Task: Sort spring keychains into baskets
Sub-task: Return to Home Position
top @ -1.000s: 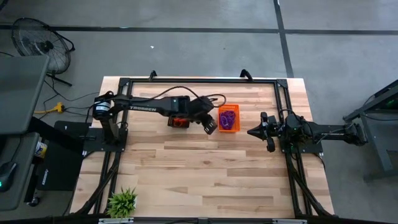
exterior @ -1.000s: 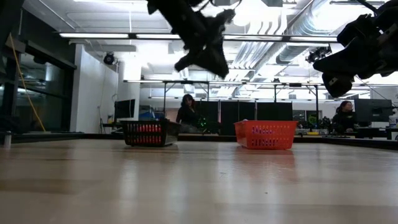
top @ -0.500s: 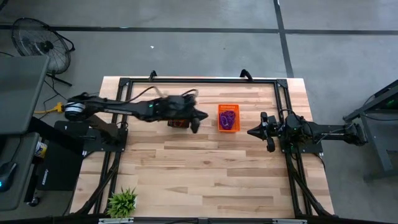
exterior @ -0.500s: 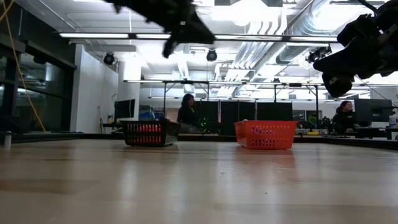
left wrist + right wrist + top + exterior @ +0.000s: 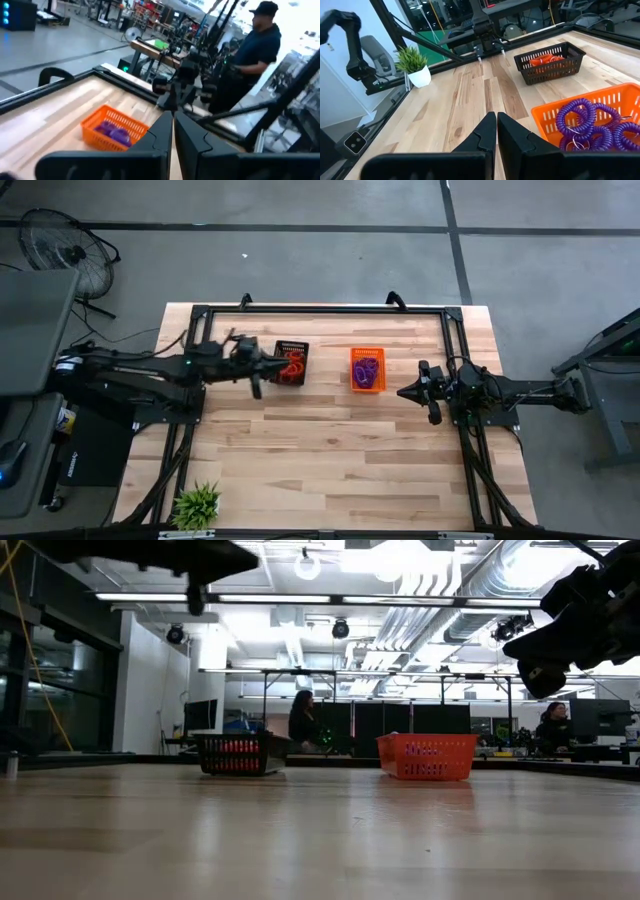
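The black basket (image 5: 291,361) holds orange-red spring keychains (image 5: 547,59). The orange basket (image 5: 367,369) holds purple spring keychains (image 5: 590,127). Both baskets rest on their bottoms on the table's far half. My left gripper (image 5: 268,367) hangs level above the table, just left of the black basket, shut with nothing between its fingers (image 5: 173,116). My right gripper (image 5: 404,392) hangs shut and without load to the right of the orange basket (image 5: 496,116). No loose keychain shows on the table.
A black metal frame (image 5: 320,310) runs along the table's far edge and both sides. A small potted plant (image 5: 197,505) stands at the near left corner. The wooden top (image 5: 330,460) lies bare in its near half. People (image 5: 303,720) stand in the room beyond.
My left gripper has drawn back from beside the orange basket toward the table's left edge, passing over the black basket. It has tipped up from slanting downward to level. Baskets and my right gripper have kept still.
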